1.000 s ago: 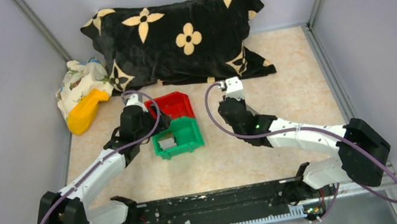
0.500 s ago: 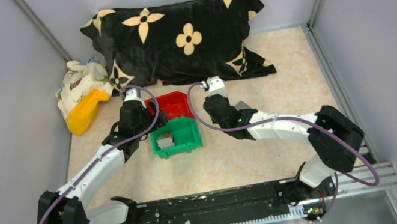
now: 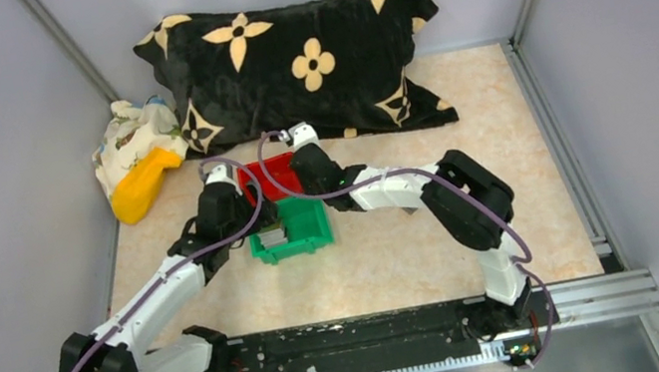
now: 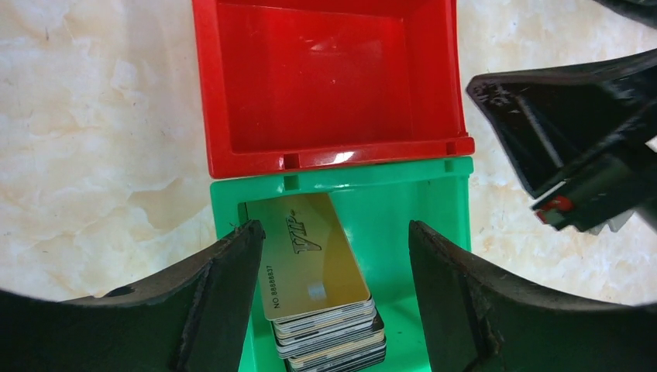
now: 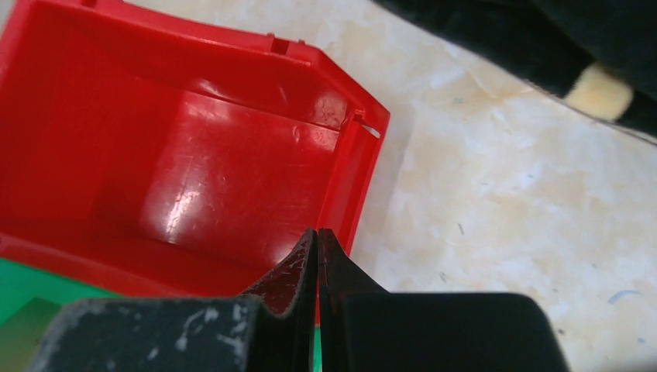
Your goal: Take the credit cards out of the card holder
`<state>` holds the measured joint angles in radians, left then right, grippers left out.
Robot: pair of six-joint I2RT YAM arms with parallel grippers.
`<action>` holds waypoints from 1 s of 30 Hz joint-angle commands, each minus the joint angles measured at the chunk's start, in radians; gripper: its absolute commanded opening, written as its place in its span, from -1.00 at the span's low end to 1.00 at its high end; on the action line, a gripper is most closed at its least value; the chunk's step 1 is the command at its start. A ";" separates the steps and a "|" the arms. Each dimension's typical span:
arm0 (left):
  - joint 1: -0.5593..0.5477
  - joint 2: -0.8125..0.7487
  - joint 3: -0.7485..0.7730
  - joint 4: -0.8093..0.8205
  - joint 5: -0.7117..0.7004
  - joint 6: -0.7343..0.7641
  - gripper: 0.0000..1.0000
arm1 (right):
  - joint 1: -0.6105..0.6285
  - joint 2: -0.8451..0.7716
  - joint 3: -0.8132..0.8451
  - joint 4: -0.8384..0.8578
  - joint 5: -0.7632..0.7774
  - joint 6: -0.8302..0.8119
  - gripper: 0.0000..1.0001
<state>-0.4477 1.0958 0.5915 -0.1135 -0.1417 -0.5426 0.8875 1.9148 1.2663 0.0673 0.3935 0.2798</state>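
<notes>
The light is bright, even and soft, and it comes from above. In the top view the table is evenly lit, and the shadow under the pillow is weak. The glossy floor of the red bin shows white glare patches in both wrist views. The gold card is sharp and its print is readable. The fingers of the left gripper and the fingers of the right gripper are close to the lens and slightly blurred.
</notes>
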 commanded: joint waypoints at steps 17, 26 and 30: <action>0.008 0.123 0.064 0.038 -0.086 0.022 0.51 | 0.001 0.053 -0.008 0.100 -0.095 -0.013 -1.00; 0.012 0.122 0.099 0.016 -0.107 0.035 0.52 | 0.008 0.050 0.019 0.061 -0.120 -0.013 -1.00; 0.014 0.141 0.125 0.018 -0.099 0.036 0.51 | 0.016 0.038 -0.021 0.069 -0.103 -0.010 -1.00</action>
<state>-0.4412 1.2201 0.6621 -0.1135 -0.2268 -0.5236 0.8879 2.0003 1.2766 0.1654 0.3111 0.2642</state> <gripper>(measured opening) 0.757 0.006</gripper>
